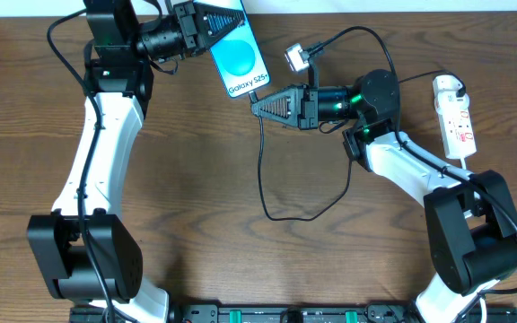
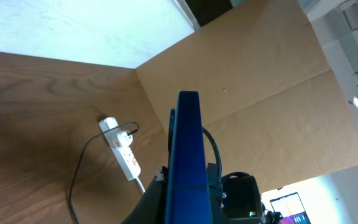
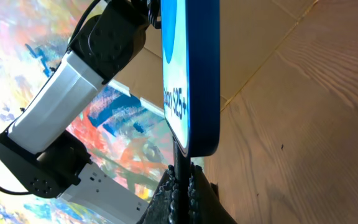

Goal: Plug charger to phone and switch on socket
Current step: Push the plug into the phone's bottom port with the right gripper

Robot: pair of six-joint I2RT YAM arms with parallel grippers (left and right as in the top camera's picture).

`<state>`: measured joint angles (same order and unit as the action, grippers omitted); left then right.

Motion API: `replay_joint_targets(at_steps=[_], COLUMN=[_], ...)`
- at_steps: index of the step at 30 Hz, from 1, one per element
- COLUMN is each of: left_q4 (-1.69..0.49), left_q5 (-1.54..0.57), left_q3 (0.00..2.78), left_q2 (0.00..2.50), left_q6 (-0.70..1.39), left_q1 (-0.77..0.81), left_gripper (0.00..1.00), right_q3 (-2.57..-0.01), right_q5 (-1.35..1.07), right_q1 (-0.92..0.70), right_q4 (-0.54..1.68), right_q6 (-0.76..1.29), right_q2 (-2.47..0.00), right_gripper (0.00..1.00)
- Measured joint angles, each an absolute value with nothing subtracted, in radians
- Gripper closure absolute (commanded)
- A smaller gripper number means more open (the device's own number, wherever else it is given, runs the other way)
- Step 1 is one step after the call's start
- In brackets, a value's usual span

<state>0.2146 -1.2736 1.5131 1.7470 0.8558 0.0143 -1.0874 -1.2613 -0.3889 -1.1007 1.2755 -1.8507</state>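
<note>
The phone (image 1: 240, 58), blue screen up, is lifted off the table at the back, and my left gripper (image 1: 221, 27) is shut on its far end. In the left wrist view the phone (image 2: 188, 149) stands edge-on between the jaws of that gripper (image 2: 188, 208). My right gripper (image 1: 257, 106) is shut on the tip of the charger, whose black cable (image 1: 263, 170) hangs down and loops on the table. In the right wrist view the tip (image 3: 181, 158) rises from the right gripper (image 3: 182, 180) and meets the bottom edge of the phone (image 3: 194, 74); I cannot tell if it is seated. The socket (image 1: 459, 121) lies at the far right with the white plug head (image 1: 447, 87) in it.
The socket (image 2: 128, 160) with its thick white cord shows in the left wrist view beside a brown cardboard wall (image 2: 260, 81). The right arm's base (image 1: 474, 242) stands front right and the left arm's base (image 1: 83, 256) front left. The cable loop lies mid-table.
</note>
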Motion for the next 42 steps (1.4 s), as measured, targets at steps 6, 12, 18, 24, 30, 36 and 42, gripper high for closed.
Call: replay_joint_targets(at_steps=[6,12,18,24,30,36,42], left_q4=[0.216,0.218,0.218,0.213,0.209,0.209,0.147], left_q5=[-1.275,-1.277,-1.277,-1.291,-1.329,-1.337,-1.336], left_q3=[1.513,1.513,1.513,1.512,1.497,1.496,1.496], left_q2=[1.747,1.747,1.747,1.747,1.747,1.747,1.747], left_q6=[0.844,0.838,0.837,0.831,0.813,0.791,0.775], left_q1=[0.014,0.014,0.014,0.014,0.017,-0.014,-0.064], left_gripper=[0.93,0.93,0.93,0.93,0.93,0.93,0.93], right_q3=[-1.087,-1.087,-1.087,-1.087,-1.087,-1.087,-1.088], right_q5=[-1.256,-1.252,-1.249,-1.217,-1.170,-1.158,-1.149], right_q1=[-0.389,-0.389,-0.389,-0.390,-0.389,-0.389,-0.369], right_q4=[-1.100,-1.098,-1.098,-1.101,-1.105,-1.104,-1.069], right_q6=[1.275,1.274,1.271,1.259,1.235,1.218,1.214], right_q2=[-1.851,-1.851,-1.851,-1.851,-1.851,-1.851,-1.851], right_gripper=[0.99,0.99,0.98,0.73,0.20,0.03,0.03])
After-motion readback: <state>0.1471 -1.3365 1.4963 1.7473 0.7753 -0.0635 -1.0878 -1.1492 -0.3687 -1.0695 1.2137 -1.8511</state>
